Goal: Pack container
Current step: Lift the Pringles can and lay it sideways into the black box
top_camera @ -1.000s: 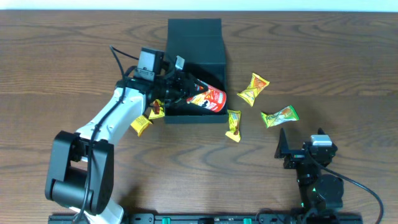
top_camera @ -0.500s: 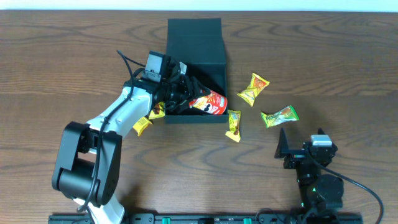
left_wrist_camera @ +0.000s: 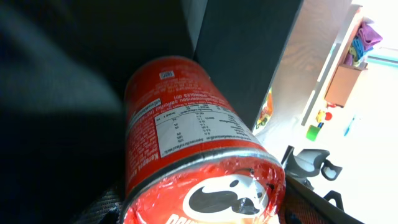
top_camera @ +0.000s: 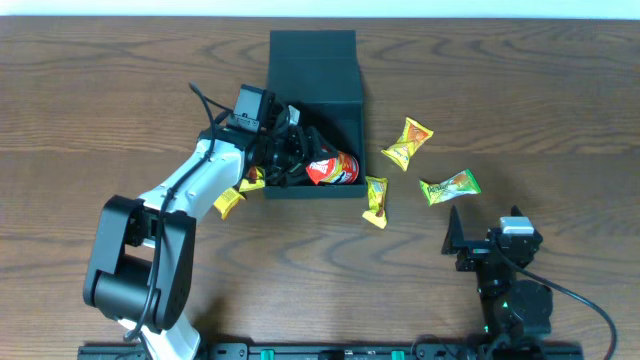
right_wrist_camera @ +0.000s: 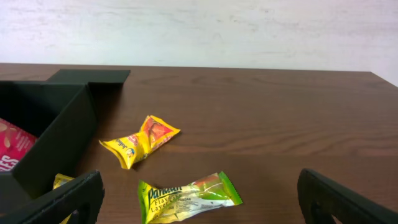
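Note:
The dark container (top_camera: 340,88) stands open at the table's middle back, its flap lid (top_camera: 312,48) lying flat behind it. My left gripper (top_camera: 298,160) is inside the container, part open around a red crisp can (top_camera: 334,168) that lies tilted in the front right corner. In the left wrist view the can (left_wrist_camera: 186,137) fills the space between my fingers (left_wrist_camera: 205,214), against the container's dark wall (left_wrist_camera: 242,56). My right gripper (top_camera: 470,243) is open and empty at the front right. Its wrist view shows the container's corner (right_wrist_camera: 56,130) and the can (right_wrist_camera: 11,149).
Snack packets lie around the container: a yellow one (top_camera: 406,142) and a green one (top_camera: 449,186) to its right, a yellow one (top_camera: 375,200) at its front right corner, and two yellow ones (top_camera: 227,200) (top_camera: 250,180) at its front left. The green packet (right_wrist_camera: 186,195) lies in front of my right gripper (right_wrist_camera: 202,216).
My left gripper has moved the can down into the container; the can no longer pokes over the front right edge. The right arm has not moved.

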Tool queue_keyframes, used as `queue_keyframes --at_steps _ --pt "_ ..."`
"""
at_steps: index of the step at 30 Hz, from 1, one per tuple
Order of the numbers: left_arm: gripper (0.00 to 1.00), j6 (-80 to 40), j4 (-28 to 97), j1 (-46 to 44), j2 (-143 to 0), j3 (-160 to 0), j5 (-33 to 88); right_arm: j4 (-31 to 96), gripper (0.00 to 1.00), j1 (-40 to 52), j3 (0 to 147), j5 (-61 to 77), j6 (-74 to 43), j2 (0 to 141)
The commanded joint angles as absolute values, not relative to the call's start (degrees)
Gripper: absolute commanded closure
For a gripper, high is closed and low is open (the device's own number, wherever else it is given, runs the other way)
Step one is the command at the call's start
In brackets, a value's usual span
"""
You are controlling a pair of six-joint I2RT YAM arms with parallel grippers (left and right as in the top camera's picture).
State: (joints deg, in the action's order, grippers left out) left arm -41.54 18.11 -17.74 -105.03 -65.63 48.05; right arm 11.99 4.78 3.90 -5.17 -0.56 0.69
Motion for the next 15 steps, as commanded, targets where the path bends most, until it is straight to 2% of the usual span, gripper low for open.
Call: queue_keyframes --at_steps 1,9,15 --pt "0.25 -39.1 20.5 -16.4 -105.3 -65.6 47.4 12.0 0.01 4.4 3.7 -5.8 0.3 0.4" --pt "0.25 -36.2 24.3 -13.9 -105.3 -65.7 47.6 12.0 0.01 4.4 3.7 -5.8 0.3 0.4" --pt "0.19 -35.3 24.2 -13.0 -105.2 -65.8 47.7 12.0 0.01 4.4 3.7 -5.8 0.3 0.4"
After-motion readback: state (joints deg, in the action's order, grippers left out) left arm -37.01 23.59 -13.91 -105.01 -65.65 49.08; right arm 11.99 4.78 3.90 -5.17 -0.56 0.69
